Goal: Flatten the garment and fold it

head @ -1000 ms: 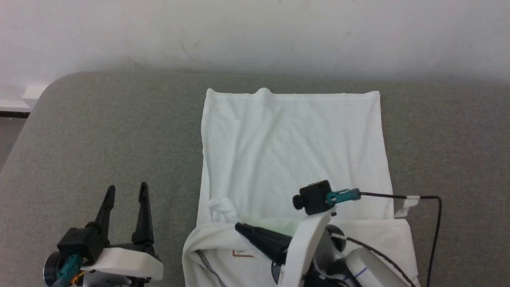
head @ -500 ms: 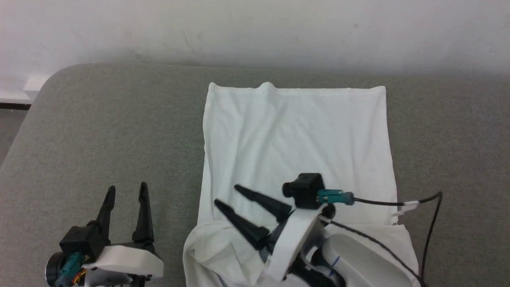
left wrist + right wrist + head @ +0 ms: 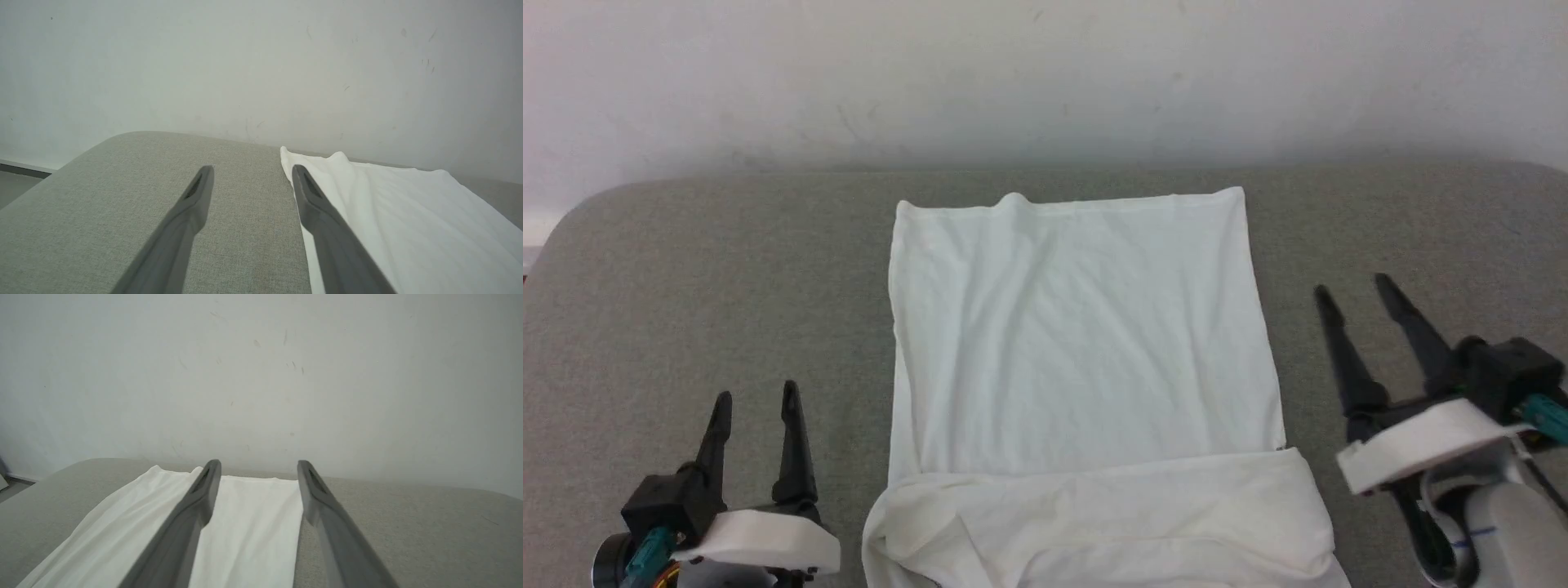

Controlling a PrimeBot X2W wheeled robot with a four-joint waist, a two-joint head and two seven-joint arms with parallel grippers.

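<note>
Two grippers of mine frame the head view: my left gripper (image 3: 756,390) at 7 o'clock and my right gripper (image 3: 1352,285) at 4 o'clock. Both have their fingers apart, hold nothing and sit clear of the cloth. The garment (image 3: 1078,351) lies between them on the grey padded surface (image 3: 686,286), spread flat toward 12 o'clock, with its near end folded over in a rumpled band at 6 o'clock.

In my left wrist view, my spread fingers hang over the grey surface, with the garment at 4 o'clock.

In my right wrist view, the white cloth runs from centre to 8 o'clock behind my parted fingers, and a pale wall (image 3: 261,375) stands beyond.
</note>
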